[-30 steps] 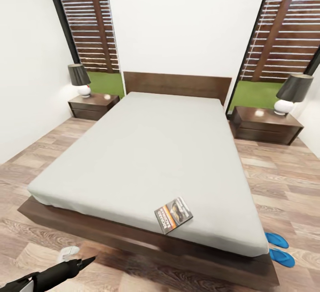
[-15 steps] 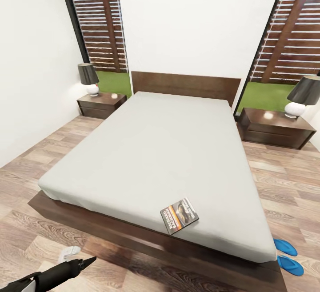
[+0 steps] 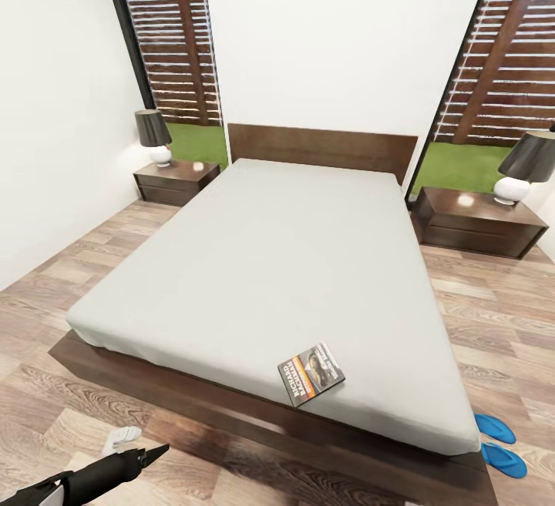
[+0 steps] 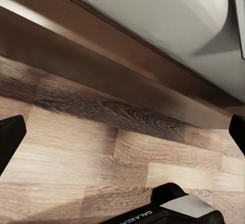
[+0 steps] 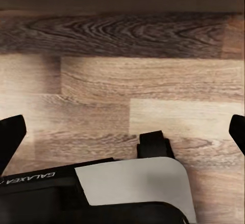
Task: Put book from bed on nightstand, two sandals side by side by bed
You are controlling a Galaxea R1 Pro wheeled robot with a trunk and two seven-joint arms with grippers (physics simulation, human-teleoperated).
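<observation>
Head view: large low bed (image 3: 262, 259) with off-white mattress and dark brown wooden frame sits square ahead. Thin dark paperback book (image 3: 311, 373) with orange band lies flat on the mattress near the bed's foot edge, right of centre. Two bright blue flat sandals (image 3: 497, 444) lie on the wood-plank floor (image 3: 493, 321) just beside the bed's near right corner, close together, roughly parallel. A low dark-brown two-drawer nightstand (image 3: 176, 181) flanks the bed's head on the left, another (image 3: 478, 222) on the right; each surface carries a dark-shaded lamp. Compared with a second ago the whole picture has shifted, so the camera moved, not the things; over the last half second nothing differs, so the base looks settled. Judgement: approach done, book now within plausible reach, no task step completed yet. Left arm's dark tip (image 3: 142, 456) pokes in low, short of the bed's foot.

Left wrist view: left pincer (image 4: 122, 134) spread wide, empty, over floor beside the bed frame.

Right wrist view: right pincer (image 5: 122, 134) likewise spread wide, empty, over floor planks.
</observation>
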